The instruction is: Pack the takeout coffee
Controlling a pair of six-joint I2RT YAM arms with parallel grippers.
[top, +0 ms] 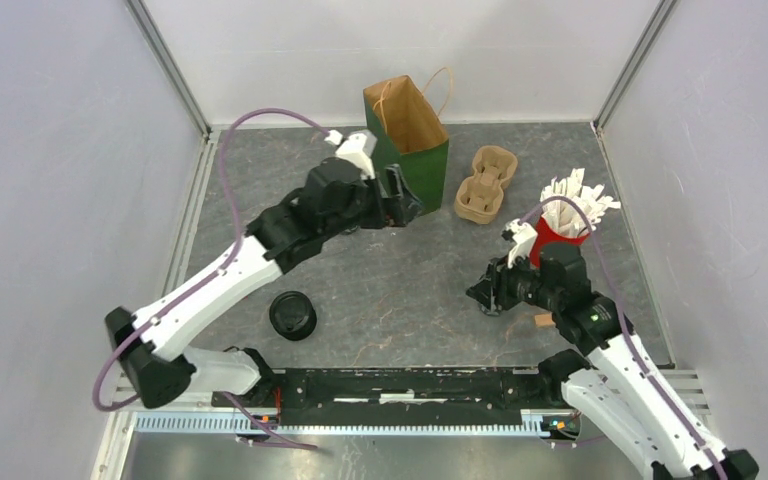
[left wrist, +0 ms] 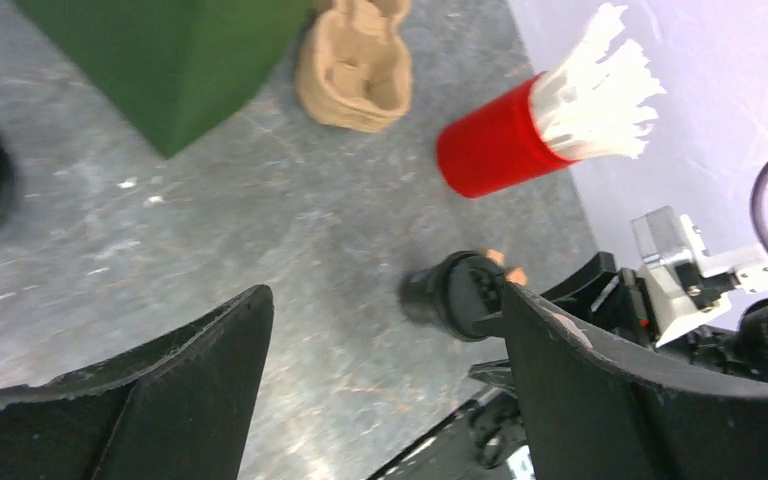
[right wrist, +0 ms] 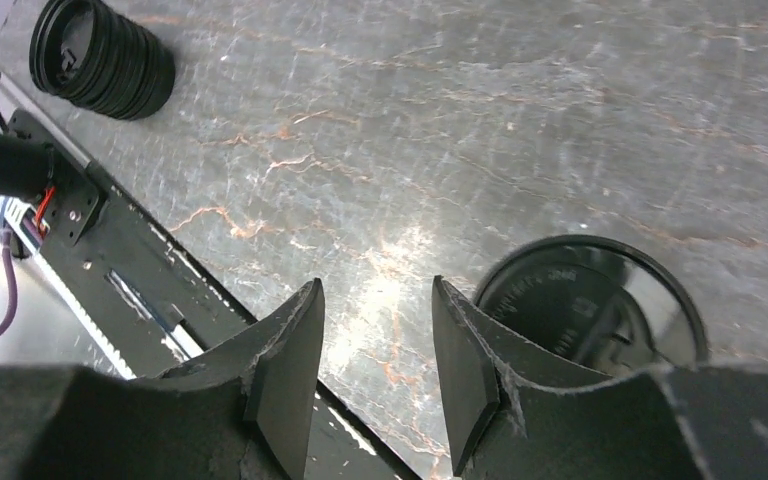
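A stack of black cup point(top: 293, 315) lids stands near the front left of the table and shows in the right wrist view at the far upper left point(right wrist: 100, 55). A coffee cup point(right wrist: 585, 300) stands just outside the right-hand finger of my right gripper point(right wrist: 375, 290), whose jaws are partly apart with only bare table between them. The left wrist view shows this cup point(left wrist: 455, 293) beside the right arm. My left gripper point(top: 405, 200) hovers next to the green paper bag point(top: 407, 130), open point(left wrist: 385, 295) and holding nothing.
A tan moulded-pulp cup carrier point(top: 486, 183) lies right of the bag. A red cup of white packets point(top: 560, 225) stands just behind my right gripper point(top: 485, 290). White walls enclose the table on three sides, and a black rail point(top: 400, 385) runs along the near edge.
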